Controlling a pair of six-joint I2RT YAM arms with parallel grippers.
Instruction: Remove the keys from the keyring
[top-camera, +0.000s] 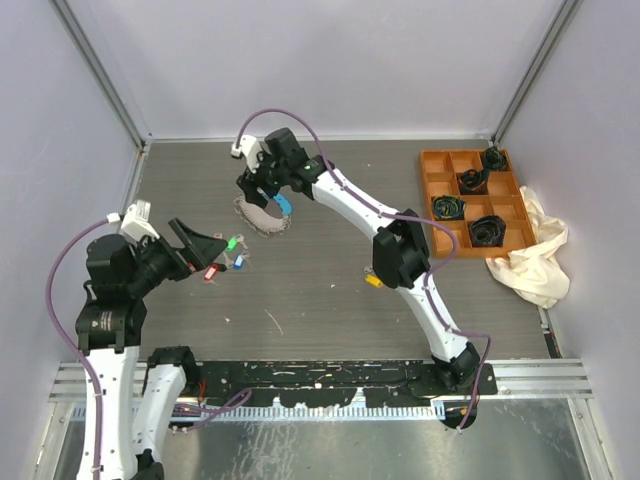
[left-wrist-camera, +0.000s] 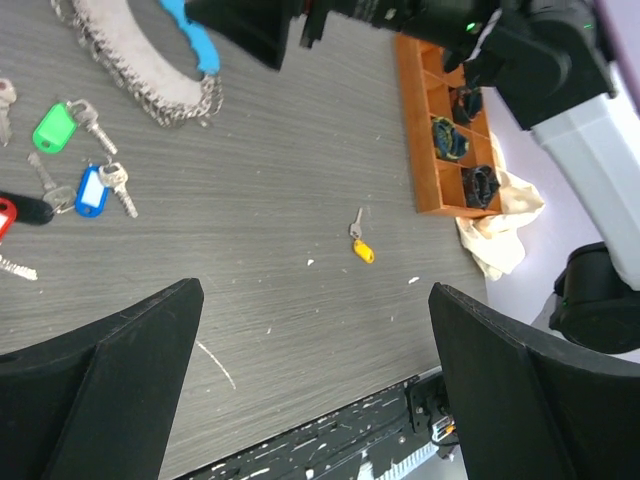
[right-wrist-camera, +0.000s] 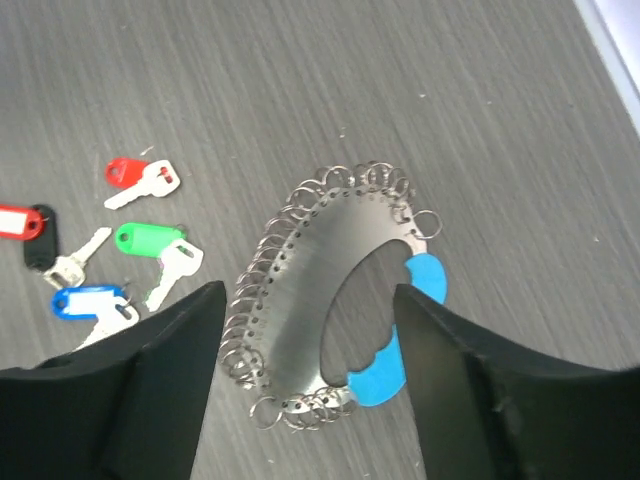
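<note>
My right hand (right-wrist-camera: 308, 300) hangs released, fingers spread, right above the keyring (right-wrist-camera: 295, 265). My left hand (left-wrist-camera: 315, 290), also released, hovers beside the keyring, near keys (right-wrist-camera: 150, 240) lying on the tabletop (top-camera: 330, 280).

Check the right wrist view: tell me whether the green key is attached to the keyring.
No, the green key lies on the table, clear of the keyring.

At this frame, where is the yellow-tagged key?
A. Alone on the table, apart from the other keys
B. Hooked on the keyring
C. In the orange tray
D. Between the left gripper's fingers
A: the yellow-tagged key lies by itself on the table, well away from the keyring and from the green-tagged key and blue-tagged key near it.
</note>
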